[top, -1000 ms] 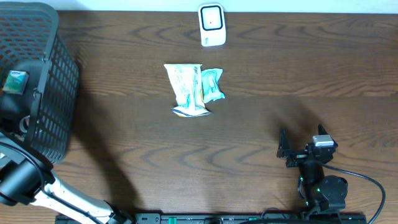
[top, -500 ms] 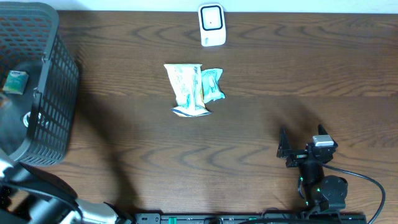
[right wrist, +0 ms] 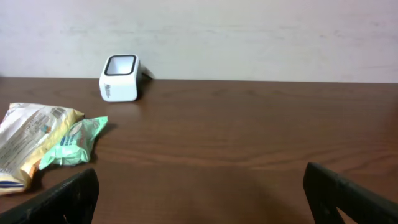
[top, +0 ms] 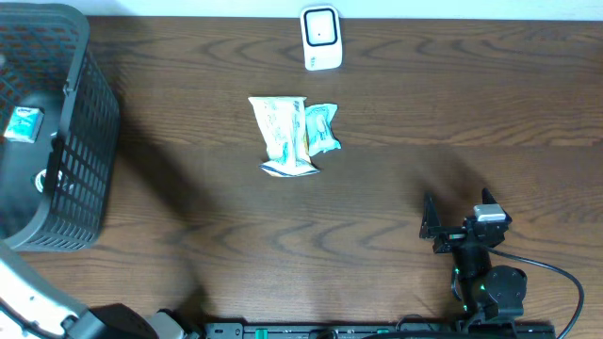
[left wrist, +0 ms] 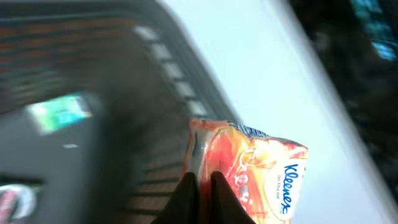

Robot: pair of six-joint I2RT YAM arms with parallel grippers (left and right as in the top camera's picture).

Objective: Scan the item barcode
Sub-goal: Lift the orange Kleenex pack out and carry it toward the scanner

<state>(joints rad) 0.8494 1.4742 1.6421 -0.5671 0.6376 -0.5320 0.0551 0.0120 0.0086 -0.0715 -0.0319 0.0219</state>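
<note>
While overhead misses it, left end effector (left wrist: 200, 182) seemingly pinches Kleenex pack (left wrist: 258, 168).

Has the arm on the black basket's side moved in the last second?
Yes. The left arm has pulled back from the basket toward the overhead picture's lower-left corner.

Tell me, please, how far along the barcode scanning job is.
Possibly done: two packets lie on the table near the scanner. In hand: the left fingers are shut on a Kleenex pack by the basket. Left: showing its barcode to the scanner; a teal packet lies in the basket. The right fingers stand open, idle.
</note>
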